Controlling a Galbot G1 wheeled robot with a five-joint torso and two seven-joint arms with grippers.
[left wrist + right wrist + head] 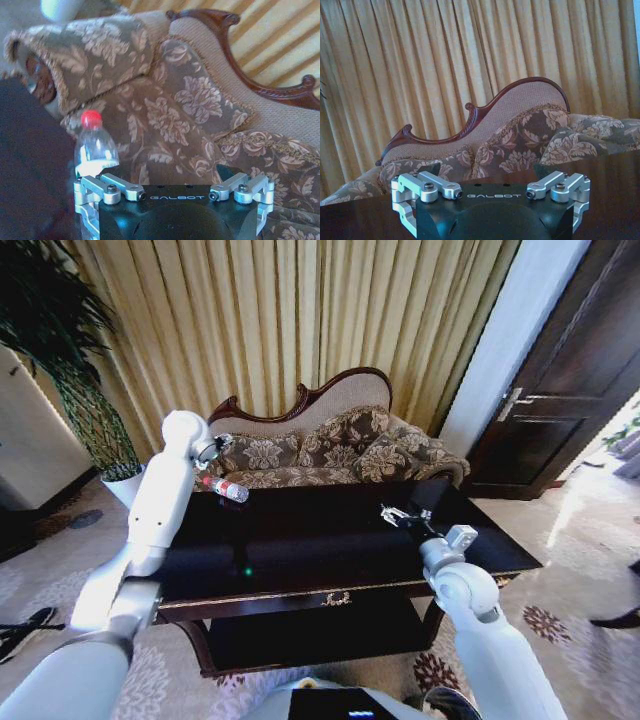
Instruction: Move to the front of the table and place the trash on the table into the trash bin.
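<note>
A: What is the left gripper (212, 472) doing?

B: Its jaws are open and empty near the bottle (226, 488), which is lying, red cap pointing left, on the far left corner of the bench (330, 540). In the left wrist view the bottle (95, 145) is sitting beyond one finger (87, 192), cap outward, with the sofa (200, 115) cushions just beyond it.

A: And the right gripper (392, 514)?

B: Its jaws are standing released, gripping nothing, hovering low over the bench's right side. Ahead of them the dark glossy top is running on to the sofa (510, 135), and the curtain (470, 55) is hanging behind that.

A: How far apart are the two grippers?

B: Well apart, with bare bench top lying between them.
</note>
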